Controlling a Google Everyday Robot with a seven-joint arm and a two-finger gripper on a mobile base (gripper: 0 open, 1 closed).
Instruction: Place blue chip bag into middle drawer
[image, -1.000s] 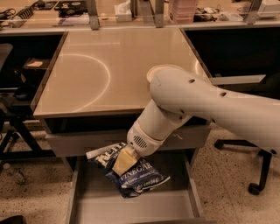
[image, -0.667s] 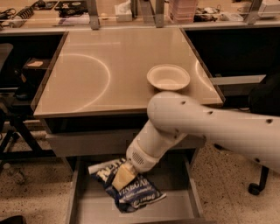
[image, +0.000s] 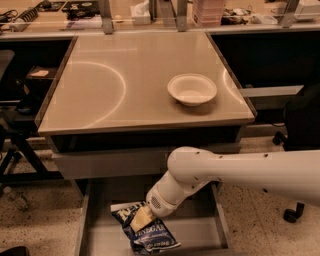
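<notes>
One step is in hand: setting the bag down and letting go. The blue chip bag (image: 152, 237) sits low inside the open middle drawer (image: 200, 235), tilted, its lower edge at or just above the grey floor; I cannot tell whether it touches. The hand (image: 138, 223), at the end of the white arm (image: 240, 170) reaching down in front of the worktop (image: 125, 85), is inside the drawer too. It is clenched on the bag's upper half, one tan finger (image: 142, 217) lying across the foil just below the white top band. The next move, as I judge it, calls for a small descent until the bag rests flat, then a release and a lift clear of the drawer's low walls and the worktop's edge
</notes>
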